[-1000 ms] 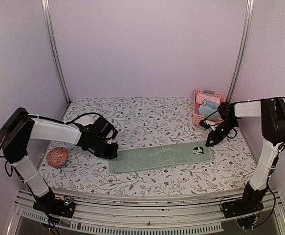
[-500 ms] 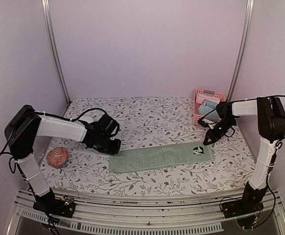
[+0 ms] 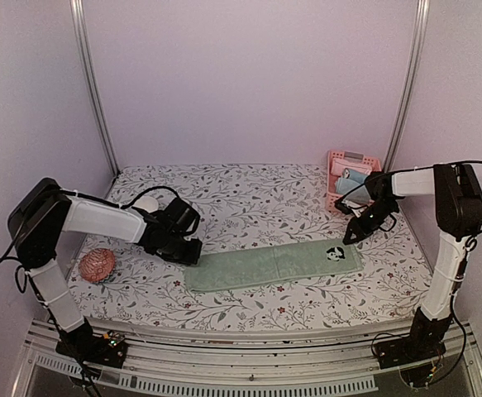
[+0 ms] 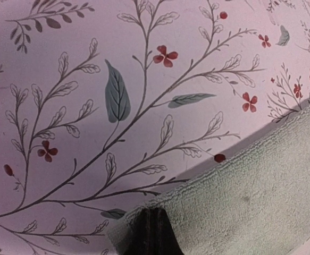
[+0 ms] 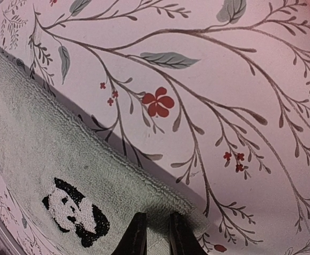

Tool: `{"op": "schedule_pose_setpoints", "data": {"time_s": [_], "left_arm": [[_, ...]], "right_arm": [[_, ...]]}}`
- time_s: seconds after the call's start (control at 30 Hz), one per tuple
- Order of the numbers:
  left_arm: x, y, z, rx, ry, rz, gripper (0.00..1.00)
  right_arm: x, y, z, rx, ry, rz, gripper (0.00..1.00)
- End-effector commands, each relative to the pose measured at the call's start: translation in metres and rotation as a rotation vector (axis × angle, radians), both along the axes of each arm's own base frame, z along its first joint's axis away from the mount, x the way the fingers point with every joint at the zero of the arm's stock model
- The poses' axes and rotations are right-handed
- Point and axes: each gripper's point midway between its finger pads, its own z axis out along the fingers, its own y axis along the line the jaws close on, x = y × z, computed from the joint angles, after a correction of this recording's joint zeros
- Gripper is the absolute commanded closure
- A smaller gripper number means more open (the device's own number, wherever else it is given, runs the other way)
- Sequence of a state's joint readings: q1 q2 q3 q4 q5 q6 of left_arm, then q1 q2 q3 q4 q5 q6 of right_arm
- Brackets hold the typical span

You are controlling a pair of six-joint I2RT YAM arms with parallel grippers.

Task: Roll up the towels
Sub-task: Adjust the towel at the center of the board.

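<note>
Rolling not yet begun: pale sage-green terry towel (image 3: 265, 266) with black-and-white panda patch (image 3: 335, 253) lying flat and lengthwise toward 6 o'clock on the floral-printed table cover (image 3: 249, 198). Left gripper (image 3: 187, 252) pressed closed at its 10 o'clock corner; right gripper (image 3: 350, 238) parted narrowly at the 2 o'clock corner, beside the patch. Best to pinch one short end at both corners, turn it over tightly, keeping edges aligned. Light blue towel (image 3: 355, 182), seemingly rolled, in the pink slatted plastic basket (image 3: 337, 201) at 2 o'clock.
</note>
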State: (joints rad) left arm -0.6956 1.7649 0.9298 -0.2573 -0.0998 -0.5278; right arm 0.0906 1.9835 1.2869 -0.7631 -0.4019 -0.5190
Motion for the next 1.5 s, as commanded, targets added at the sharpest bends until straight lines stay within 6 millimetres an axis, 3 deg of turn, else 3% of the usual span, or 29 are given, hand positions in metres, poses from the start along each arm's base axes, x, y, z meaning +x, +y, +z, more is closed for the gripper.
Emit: {"op": "schedule_pose_setpoints", "data": {"time_s": [0.0,0.1,0.2,0.3,0.57,0.77,0.97,1.17,1.33,1.47], "left_arm": [[-0.001,0.001,0.02,-0.004,-0.051,-0.002,1.0],[-0.01,-0.009,0.041,-0.043,-0.084,-0.036,1.0],[-0.032,-0.015,0.045,-0.092,-0.054,-0.064,1.0],[-0.058,-0.023,0.038,-0.145,-0.012,-0.118,1.0],[-0.111,-0.022,0.001,-0.152,0.113,-0.138,1.0],[-0.135,-0.02,-0.021,-0.11,0.168,-0.165,1.0],[-0.149,-0.029,-0.022,-0.107,0.179,-0.202,1.0],[-0.15,-0.062,-0.002,-0.124,0.127,-0.308,1.0],[-0.145,-0.088,0.016,-0.15,0.087,-0.381,1.0],[-0.141,-0.1,0.033,-0.188,0.021,-0.391,0.85]], "right_arm": [[-0.002,-0.009,-0.004,-0.021,0.009,-0.006,0.83],[-0.01,0.008,0.028,0.067,-0.022,0.043,0.82],[-0.023,0.016,0.047,0.106,-0.026,0.068,0.77],[-0.039,0.018,0.052,0.119,-0.012,0.079,0.76],[-0.095,0.018,0.02,0.11,0.13,0.151,0.78],[-0.124,-0.008,-0.022,-0.016,0.225,0.186,0.79],[-0.117,-0.059,-0.035,-0.107,0.256,0.071,0.8],[-0.118,-0.091,-0.025,-0.144,0.272,0.045,0.8],[-0.089,-0.084,0.016,-0.036,0.21,0.008,0.79],[-0.059,-0.082,0.038,-0.013,0.14,-0.066,0.75]]}}
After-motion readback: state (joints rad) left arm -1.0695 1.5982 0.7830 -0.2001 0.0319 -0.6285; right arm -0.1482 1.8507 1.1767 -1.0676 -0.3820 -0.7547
